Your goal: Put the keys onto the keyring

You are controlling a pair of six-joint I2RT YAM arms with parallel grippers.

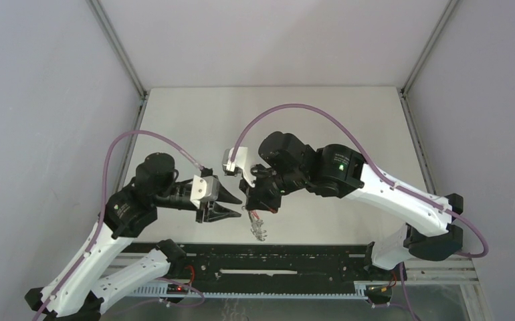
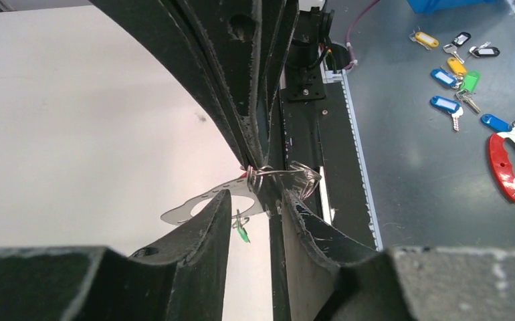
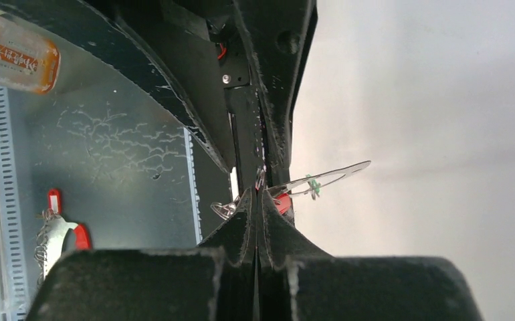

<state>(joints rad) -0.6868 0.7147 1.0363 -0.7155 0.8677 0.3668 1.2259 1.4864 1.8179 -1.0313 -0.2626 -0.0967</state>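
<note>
My right gripper (image 1: 256,206) (image 3: 257,191) is shut on the keyring (image 3: 231,210), a bundle of thin wire loops, and holds it above the table's near edge. A flat silver perforated tag (image 2: 198,204) sticks out from the ring. The tag's red grip (image 3: 282,202) sits right beside the shut fingertips. The green-headed key (image 2: 243,234) (image 3: 314,187) dangles under the tag. The bundle hangs below the gripper in the top view (image 1: 259,229). My left gripper (image 1: 239,206) (image 2: 255,198) is open, its jaws either side of the right gripper's tips and the ring, holding nothing.
A black rail (image 1: 281,253) runs along the table's near edge. Beyond it, on a grey floor, lie several coloured key tags (image 2: 455,73) and a red-handled tool (image 2: 507,167) (image 3: 61,231). An orange packet (image 3: 14,50) lies there too.
</note>
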